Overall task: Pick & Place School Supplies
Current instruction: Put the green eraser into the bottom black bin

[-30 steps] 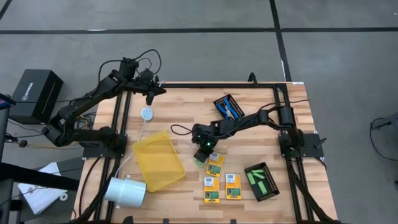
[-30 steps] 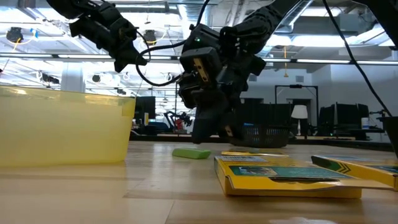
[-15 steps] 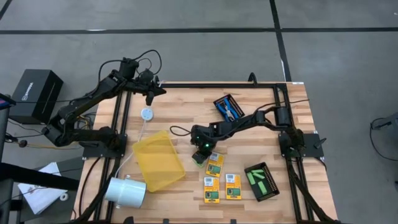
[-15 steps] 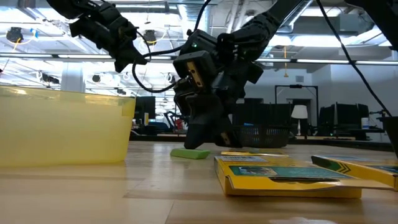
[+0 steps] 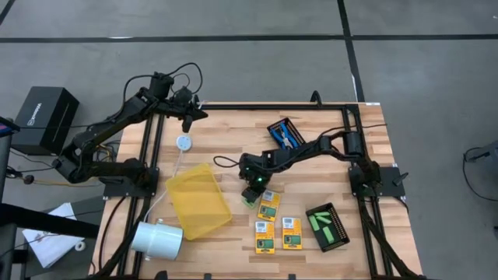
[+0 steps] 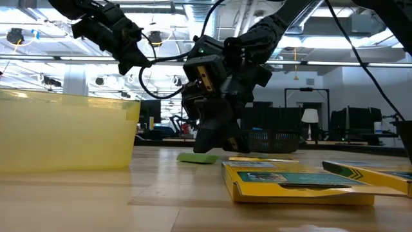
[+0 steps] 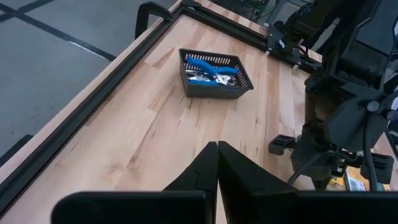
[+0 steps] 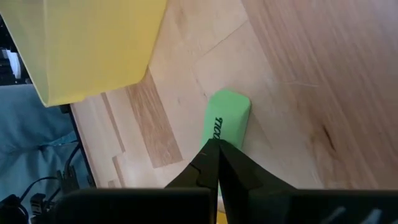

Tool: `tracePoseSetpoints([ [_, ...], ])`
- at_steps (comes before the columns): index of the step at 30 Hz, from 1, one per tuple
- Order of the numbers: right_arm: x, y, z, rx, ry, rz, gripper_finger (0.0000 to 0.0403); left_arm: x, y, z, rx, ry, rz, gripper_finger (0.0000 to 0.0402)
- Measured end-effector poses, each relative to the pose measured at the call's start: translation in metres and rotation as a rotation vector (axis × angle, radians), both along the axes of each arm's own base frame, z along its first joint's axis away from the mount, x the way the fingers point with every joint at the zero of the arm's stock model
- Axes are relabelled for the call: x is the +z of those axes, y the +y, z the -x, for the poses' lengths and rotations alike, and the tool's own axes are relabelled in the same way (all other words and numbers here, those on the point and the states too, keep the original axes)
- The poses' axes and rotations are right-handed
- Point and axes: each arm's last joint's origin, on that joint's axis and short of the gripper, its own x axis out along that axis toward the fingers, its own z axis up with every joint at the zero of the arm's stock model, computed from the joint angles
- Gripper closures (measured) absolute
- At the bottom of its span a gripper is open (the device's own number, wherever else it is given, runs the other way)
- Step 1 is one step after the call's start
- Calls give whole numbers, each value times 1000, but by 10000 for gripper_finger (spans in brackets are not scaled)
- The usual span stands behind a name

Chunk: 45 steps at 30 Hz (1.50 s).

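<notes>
Wooden table (image 5: 226, 140), sorting half done.
Right gripper (image 5: 250, 192) jaws shut empty over loose green stick (image 8: 225, 117); crayon boxes (image 5: 269, 205) still out.

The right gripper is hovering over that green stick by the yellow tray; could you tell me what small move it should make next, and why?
Probably open first. The right gripper is shut, its tips just above the green stick, which lies flat on the table beside the yellow tray. Shut, it cannot straddle the stick, so it should likely open, then lower around it.
</notes>
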Motion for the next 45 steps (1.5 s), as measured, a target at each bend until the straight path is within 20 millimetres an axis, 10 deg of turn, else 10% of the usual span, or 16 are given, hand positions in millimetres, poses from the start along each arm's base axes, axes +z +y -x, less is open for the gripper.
tracePoseSetpoints([
  [24, -3, -31, 6, -17, 13, 37, 403, -1, -1, 0, -10, 5, 10, 400],
  [32, 30, -47, 4, -104, -58, 151, 403, -1, -21, -19, -144, -1, 24, 400],
  [45, 32, 0, 4, 67, -46, 65, 403, -2, -18, -17, -106, 25, -12, 400],
])
